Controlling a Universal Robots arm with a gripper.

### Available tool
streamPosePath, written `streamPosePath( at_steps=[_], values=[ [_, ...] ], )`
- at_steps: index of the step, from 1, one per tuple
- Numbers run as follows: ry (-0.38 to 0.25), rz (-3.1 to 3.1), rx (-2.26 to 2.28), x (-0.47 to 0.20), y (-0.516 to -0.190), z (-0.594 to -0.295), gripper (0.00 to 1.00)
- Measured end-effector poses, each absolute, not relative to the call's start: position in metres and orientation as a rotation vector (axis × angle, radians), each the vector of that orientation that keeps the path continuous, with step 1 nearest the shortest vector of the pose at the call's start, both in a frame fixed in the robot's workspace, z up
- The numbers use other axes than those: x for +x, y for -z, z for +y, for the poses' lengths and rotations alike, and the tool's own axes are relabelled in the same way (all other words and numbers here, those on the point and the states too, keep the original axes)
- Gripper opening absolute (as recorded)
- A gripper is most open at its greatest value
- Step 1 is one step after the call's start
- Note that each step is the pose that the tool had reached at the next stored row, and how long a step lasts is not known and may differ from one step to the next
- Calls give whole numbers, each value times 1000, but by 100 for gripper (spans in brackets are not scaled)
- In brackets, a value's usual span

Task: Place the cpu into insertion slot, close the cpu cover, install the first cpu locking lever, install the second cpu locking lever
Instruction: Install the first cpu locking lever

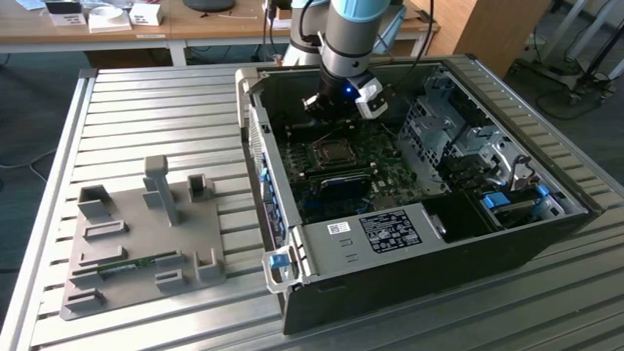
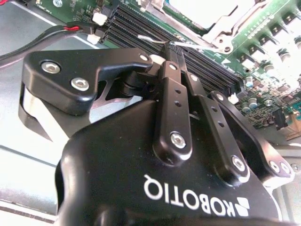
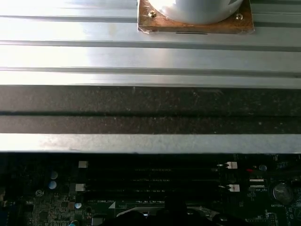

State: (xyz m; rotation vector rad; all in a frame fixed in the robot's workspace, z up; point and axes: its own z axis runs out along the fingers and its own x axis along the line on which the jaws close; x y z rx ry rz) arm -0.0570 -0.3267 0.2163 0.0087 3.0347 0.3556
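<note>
Chip: the cpu [image 2: 195, 8] shows up bright and pale, sitting inside the insertion slot [image 1: 320, 146] on the green motherboard [image 1: 390, 175].
Cover: the cpu cover [image 2: 237, 27] runs its silvery edge alongside the chip; fully down or not, I cannot tell.
Lever: a thin silvery locking lever [image 2: 149, 38] lies across the black memory slots [image 2: 207, 70], its end right at the fingertips.
Fingers: the gripper [image 2: 172, 47] has both black fingers [image 2: 175, 99] drawn together, tips meeting at that lever end; whether they actually pinch it, I cannot tell.
Arm: in the exterior view the gripper hangs inside the open computer case [image 1: 419, 270], with the slot near it at 6 o'clock.
Surroundings: the case lies on a ribbed metal table [image 1: 156, 102]; a grey parts tray [image 1: 137, 248] sits at 8 o'clock of the case, well apart; a wooden desk [image 1: 195, 25] stands at 12 o'clock.
</note>
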Motion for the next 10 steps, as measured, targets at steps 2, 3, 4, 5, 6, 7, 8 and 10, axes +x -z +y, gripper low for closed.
streamPosePath(
  at_steps=[2, 3, 4, 5, 6, 7, 8, 10],
  values=[
    [-355, 3035, 9, -57, -215, -327, 11],
    [-355, 3035, 9, -57, -215, -327, 11],
    [-356, 3035, 9, -56, -214, -327, 11],
    [-356, 3035, 9, -56, -214, -327, 11],
    [-355, 3035, 9, -56, -213, -327, 11],
    [-355, 3035, 9, -56, -213, -327, 11],
    [-355, 3035, 9, -55, -212, -327, 11],
    [-355, 3035, 9, -55, -211, -327, 11]
  ],
)
